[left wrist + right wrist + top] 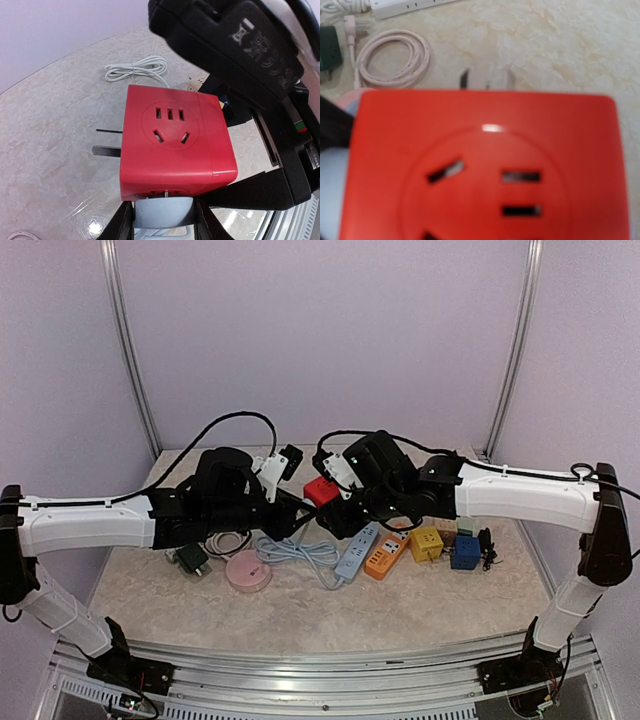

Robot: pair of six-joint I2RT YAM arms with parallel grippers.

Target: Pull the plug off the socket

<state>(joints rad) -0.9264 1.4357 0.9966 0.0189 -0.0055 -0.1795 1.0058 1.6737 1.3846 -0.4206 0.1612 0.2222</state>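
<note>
Red socket point(320, 490) is up off the surface point(400, 612), mid-scene, clamped in the right end effector point(334, 499). Left end effector point(164, 216) is clamped on the pale plug point(164, 209), which sits seated in that socket.

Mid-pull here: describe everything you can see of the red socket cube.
The red socket cube looks like glossy plastic with rounded edges and is held in the air above the marbled tabletop. The face toward the left wrist camera has a round recess with five slots. Flat metal prongs stick out sideways from one face. The right gripper clamps the opposite side. A pale blue-grey plug, pinched by the left gripper, sits in the side facing that gripper.
</note>
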